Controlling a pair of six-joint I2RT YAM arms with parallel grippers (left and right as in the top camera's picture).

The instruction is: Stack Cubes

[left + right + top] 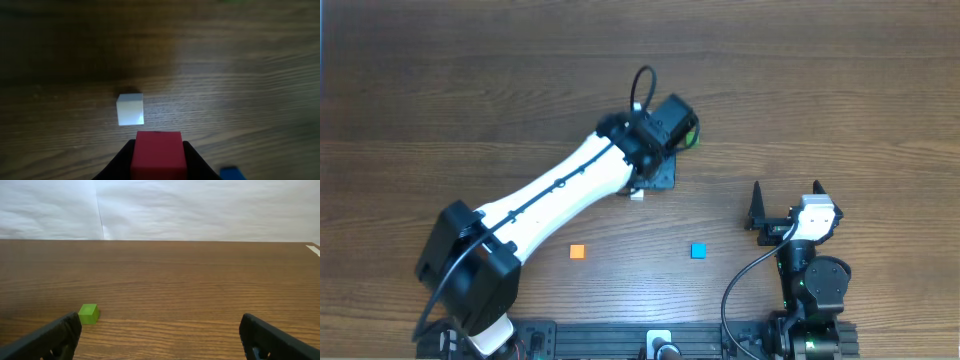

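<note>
Closest to the arms' bases, a black mounting rail [650, 335] runs along the near edge of a table [440, 100] of dark brown wood whose grain runs side to side. Just beyond the rail two cubes sit flat on the wood, well apart: an orange cube [577, 252] in front of the left arm and a blue cube [698, 251] nearer the middle.

A little farther out, on the right side, the right gripper [786, 205] hangs high over the bare boards. Its fingers [50, 340] are spread wide with nothing between them.

Past the middle of the table, the left arm slants inward, and the left gripper [159, 143] is clamped on a red cube [159, 157], one black finger pressed to each side face. A white cube [130, 109] rests on the table just beyond those fingertips, apart from the red cube and a little off its line. From above, it peeks out beside the gripper's black body. I cannot tell how high the red cube is held above the wood.

Farther still, a green cube [89, 314] sits alone on the table, at the far side of the left wrist as seen from above.

The wood carries on to a straight far edge, with a pale strip [314, 250] at one corner. Behind it the room shows as a white, faintly creased wall covering [200, 210] with one thin vertical seam.
</note>
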